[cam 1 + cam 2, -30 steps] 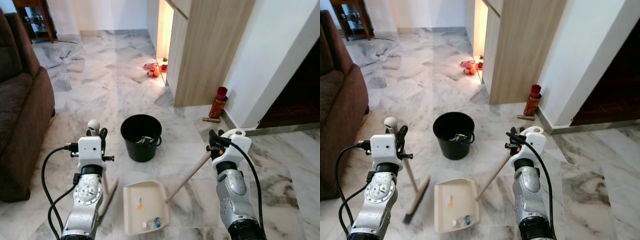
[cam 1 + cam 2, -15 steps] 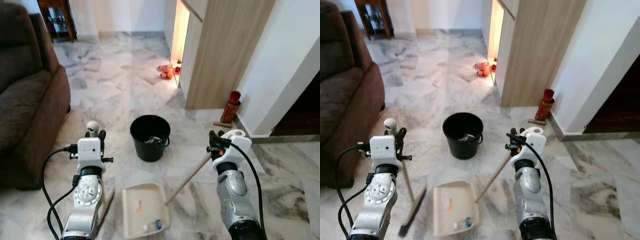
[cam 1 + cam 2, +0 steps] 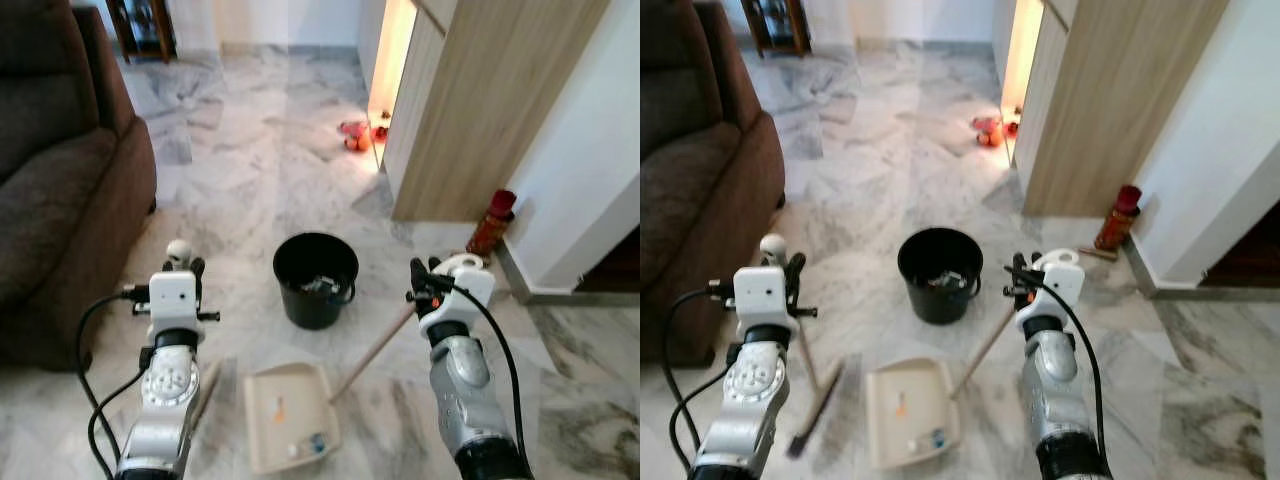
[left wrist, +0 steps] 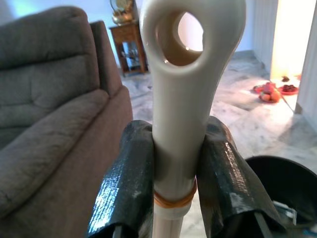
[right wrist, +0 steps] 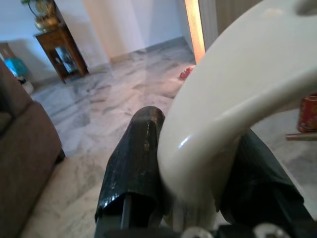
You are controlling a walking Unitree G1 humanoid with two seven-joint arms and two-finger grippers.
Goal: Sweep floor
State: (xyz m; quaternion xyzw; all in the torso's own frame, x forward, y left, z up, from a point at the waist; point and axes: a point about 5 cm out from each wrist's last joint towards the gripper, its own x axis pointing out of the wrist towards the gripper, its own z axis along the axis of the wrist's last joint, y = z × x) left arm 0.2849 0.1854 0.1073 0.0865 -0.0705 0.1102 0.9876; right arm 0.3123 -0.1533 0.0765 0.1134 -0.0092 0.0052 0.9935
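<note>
My left gripper (image 3: 185, 270) is shut on the white top of the broom handle (image 4: 190, 74), with a black finger (image 4: 126, 183) on each side of it. The broom runs down to its dark brush head (image 3: 815, 410) on the marble floor. My right gripper (image 3: 426, 276) is shut on the white curved grip (image 5: 233, 114) of the dustpan's wooden handle (image 3: 375, 350). The cream dustpan (image 3: 300, 392) lies flat between my arms and holds an orange scrap (image 3: 278, 407) and a small blue and white piece (image 3: 312, 442). A black bucket (image 3: 316, 248) with some rubbish in it stands just beyond the pan.
A brown sofa (image 3: 50, 180) fills the left side. On the right stand a wooden cabinet panel (image 3: 480, 110) and a white wall, with a red canister (image 3: 490, 222) at their foot. Red objects (image 3: 355, 135) lie on the floor by the lit opening.
The whole picture has shifted as the camera moved, so the sofa, bucket and cabinet sit differently in frame. Both grippers keep the same hold on broom and dustpan.
</note>
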